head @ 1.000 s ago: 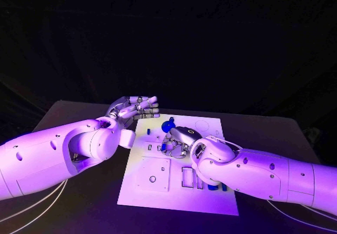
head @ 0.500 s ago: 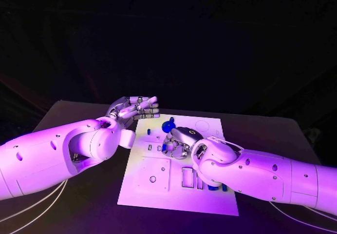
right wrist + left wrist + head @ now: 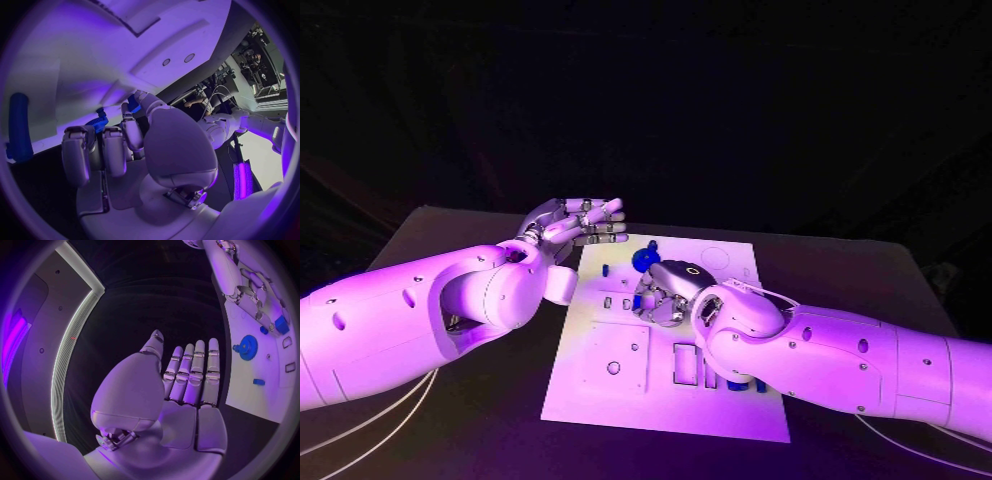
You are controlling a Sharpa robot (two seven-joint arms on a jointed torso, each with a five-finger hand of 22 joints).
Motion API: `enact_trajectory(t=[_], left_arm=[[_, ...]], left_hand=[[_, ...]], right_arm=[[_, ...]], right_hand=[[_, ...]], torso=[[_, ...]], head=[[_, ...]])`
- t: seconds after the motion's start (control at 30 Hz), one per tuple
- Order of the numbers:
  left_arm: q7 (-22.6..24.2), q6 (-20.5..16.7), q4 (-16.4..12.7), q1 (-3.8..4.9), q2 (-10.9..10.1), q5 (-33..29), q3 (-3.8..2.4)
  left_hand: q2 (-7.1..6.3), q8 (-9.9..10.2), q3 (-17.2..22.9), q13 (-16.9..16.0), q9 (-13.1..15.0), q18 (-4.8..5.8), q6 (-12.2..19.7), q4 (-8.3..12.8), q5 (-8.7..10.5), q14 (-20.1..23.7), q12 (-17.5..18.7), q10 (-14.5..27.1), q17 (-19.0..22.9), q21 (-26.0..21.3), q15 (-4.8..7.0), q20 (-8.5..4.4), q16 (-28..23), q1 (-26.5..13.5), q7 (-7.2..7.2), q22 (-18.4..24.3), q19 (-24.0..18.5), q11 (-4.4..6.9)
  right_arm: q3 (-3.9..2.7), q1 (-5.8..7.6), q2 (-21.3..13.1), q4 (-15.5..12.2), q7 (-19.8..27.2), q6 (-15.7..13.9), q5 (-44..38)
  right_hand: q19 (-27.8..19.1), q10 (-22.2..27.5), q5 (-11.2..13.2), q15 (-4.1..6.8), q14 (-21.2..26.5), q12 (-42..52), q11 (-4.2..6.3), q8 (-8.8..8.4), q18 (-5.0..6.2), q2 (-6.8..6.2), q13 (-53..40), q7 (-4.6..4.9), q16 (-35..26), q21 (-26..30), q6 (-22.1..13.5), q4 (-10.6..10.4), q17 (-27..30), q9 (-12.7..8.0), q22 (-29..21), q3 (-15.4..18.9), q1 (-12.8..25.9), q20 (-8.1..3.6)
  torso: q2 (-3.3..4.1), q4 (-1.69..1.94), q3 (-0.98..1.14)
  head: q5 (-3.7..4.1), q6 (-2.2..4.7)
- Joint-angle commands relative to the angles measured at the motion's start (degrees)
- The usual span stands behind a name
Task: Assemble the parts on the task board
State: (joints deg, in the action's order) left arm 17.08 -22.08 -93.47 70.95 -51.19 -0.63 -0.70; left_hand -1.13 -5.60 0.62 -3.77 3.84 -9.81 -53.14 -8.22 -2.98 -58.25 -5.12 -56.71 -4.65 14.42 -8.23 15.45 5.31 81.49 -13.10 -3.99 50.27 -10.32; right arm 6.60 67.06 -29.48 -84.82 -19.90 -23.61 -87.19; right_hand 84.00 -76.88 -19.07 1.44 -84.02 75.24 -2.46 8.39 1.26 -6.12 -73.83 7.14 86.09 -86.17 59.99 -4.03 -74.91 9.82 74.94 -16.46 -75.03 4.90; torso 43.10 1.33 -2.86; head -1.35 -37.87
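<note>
Small blue part [image 3: 132, 103] sitting mid task board [image 3: 733, 405], right hand [image 3: 668, 292] pinching it between fingertips [image 3: 139, 98]. Judging part light, rigid plastic, smooth, likely slippery; best gripping its sides, pressing straight down. Blue gear [image 3: 646, 258] lying just beyond on board. Left hand [image 3: 577, 222] hovering beside board's far-left corner, fingers straight, holding nothing. Black table [image 3: 459, 420] carrying board; dark room around.

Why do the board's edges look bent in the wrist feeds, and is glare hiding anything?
Left wrist view: fisheye curves the task board; blue gear reads clearly beyond the open left hand. Right wrist view: the right hand blocks its fingertips. Head view: purple light, dark surroundings, no glare.
</note>
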Motion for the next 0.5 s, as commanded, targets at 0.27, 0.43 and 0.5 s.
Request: enact_trajectory(t=[0.27, 0.43, 0.5], left_arm=[[0.0, 1.2, -0.1, 0.04, 0.0, -0.1, -0.04], [-0.1, 1.2, -0.1, 0.04, 0.0, -0.1, -0.04], [-0.1, 1.2, -0.1, 0.04, 0.0, -0.1, -0.04]], left_hand=[[0.48, 0.1, -0.1, 0.0, 0.0, -0.82, -0.1, 0.1, 0.03, -0.1, 0.4, 0.1, 0.1, -0.3, -0.45, 0.09, -0.1, -0.1, -0.11, 0.1, 0.4, -0.35], [0.48, 0.1, -0.1, 0.0, 0.0, -0.82, -0.1, 0.1, 0.03, -0.1, 0.4, 0.1, 0.1, -0.3, -0.45, 0.09, -0.2, -0.1, -0.10, 0.1, 0.4, -0.35], [0.48, 0.2, -0.2, 0.0, 0.0, -0.82, -0.1, 0.1, 0.03, -0.1, 0.4, 0.1, 0.1, -0.3, -0.46, 0.09, -0.2, -0.1, -0.09, 0.1, 0.4, -0.35]], right_arm=[[0.00, 0.12, 0.5, 0.0, -2.3, 0.7, -5.2], [0.00, 0.30, 0.7, -0.1, -3.0, 1.7, -6.4], [0.00, 0.46, 0.8, -0.2, -3.4, 2.4, -6.8]], right_hand=[[3.2, -0.4, -0.3, 0.16, -4.1, 0.3, 0.12, 0.21, -0.17, 0.32, 0.0, -0.10, -0.2, -0.4, 0.5, 0.0, -6.7, 0.1, 12.1, -0.4, 0.0, -0.13], [3.2, -0.4, -0.3, 0.17, -4.1, 0.3, 0.11, 0.21, -0.18, 0.23, -0.1, -0.11, -0.2, -0.4, 0.5, 0.0, -6.7, 0.1, 12.1, -0.4, 0.1, -0.14], [3.2, -0.4, -0.3, 0.17, -4.1, 0.3, 0.11, 0.21, -0.18, 0.23, -0.1, -0.10, -0.2, -0.4, 0.5, 0.0, -6.7, 0.1, 12.1, -0.4, 0.1, -0.14]], torso=[[0.01, -0.01, 0.02], [0.00, -0.01, 0.00], [0.00, 0.00, 0.00]], head=[[-0.09, -0.04], [-0.15, -0.01], [-0.17, 0.00]])
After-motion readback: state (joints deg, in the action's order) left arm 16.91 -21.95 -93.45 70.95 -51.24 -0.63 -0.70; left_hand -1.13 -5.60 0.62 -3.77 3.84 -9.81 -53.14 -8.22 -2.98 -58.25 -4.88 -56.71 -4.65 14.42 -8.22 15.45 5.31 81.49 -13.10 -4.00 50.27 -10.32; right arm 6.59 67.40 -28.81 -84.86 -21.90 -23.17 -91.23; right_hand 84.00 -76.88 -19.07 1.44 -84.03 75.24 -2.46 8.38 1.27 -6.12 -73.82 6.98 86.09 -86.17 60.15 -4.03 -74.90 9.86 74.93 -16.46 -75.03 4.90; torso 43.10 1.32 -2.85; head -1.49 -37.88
